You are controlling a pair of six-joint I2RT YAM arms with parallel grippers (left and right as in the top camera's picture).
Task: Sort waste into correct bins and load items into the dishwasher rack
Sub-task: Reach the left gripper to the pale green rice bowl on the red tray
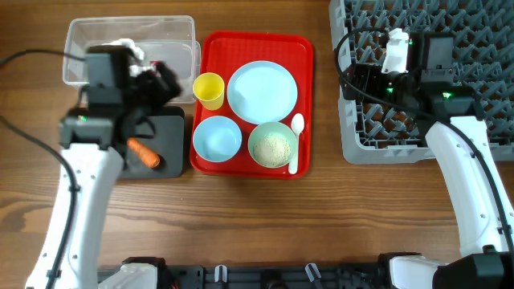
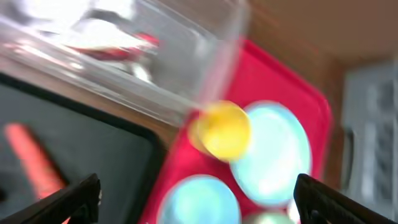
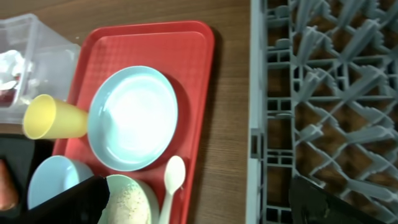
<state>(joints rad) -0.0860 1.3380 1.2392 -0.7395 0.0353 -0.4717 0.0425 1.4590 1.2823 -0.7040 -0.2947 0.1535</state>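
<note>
On the red tray (image 1: 210,44), all dishes (image 1: 262,91) await racking; napkin (image 3: 13,62) is binned, carrot (image 1: 144,152) is on the black tray; left gripper (image 2: 196,186) and right gripper (image 3: 199,186) are spread, empty.

gap: bare table (image 1: 324,96) between red tray (image 1: 304,80) and rack (image 1: 482,32) | tray: crowded

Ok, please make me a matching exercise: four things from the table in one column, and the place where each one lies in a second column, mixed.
Things:
1. orange carrot piece
2. crumpled white napkin
3. white plastic spoon
4. white rice grains

Places:
A. in the pale green bowl
B. in the clear tub
C. on the black tray
D. on the red tray, beside a bowl

Pairs: 1-C, 2-B, 3-D, 4-A
</note>
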